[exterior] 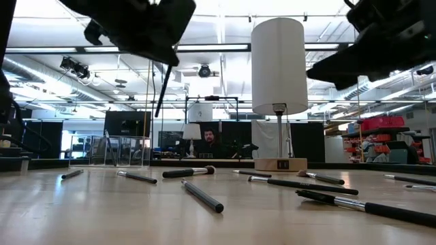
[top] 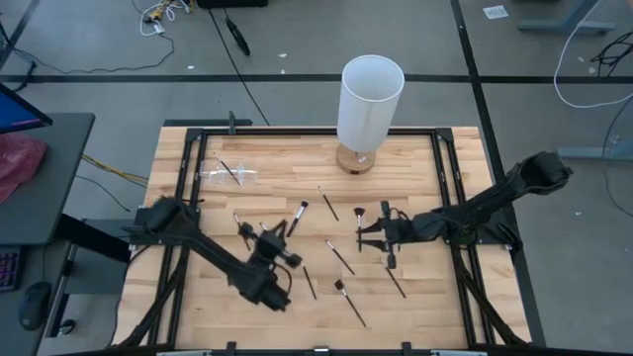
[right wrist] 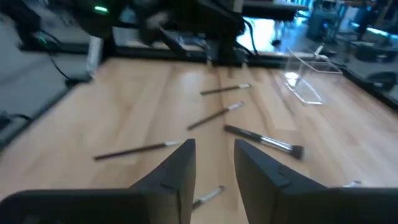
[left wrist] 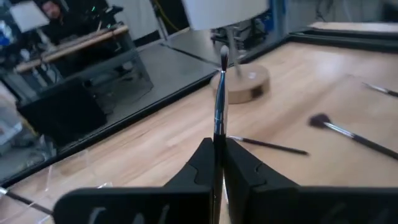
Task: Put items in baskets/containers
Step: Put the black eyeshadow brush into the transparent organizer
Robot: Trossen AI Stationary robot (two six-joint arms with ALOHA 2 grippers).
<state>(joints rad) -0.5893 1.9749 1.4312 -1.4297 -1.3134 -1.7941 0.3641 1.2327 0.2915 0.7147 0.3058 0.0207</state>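
Left arm holds one brush; container lies toward the table's far-left corner.

Left gripper is clamped on a thin brush, handle running straight out between the fingers. The clear container sits beyond it, near the far-left edge, one brush already inside (long axis hard to judge). Left arm is nearer. Right gripper hovers mid-table, fingers apart, empty. Count: about nine brushes loose on the wood, one container, one white cylinder.
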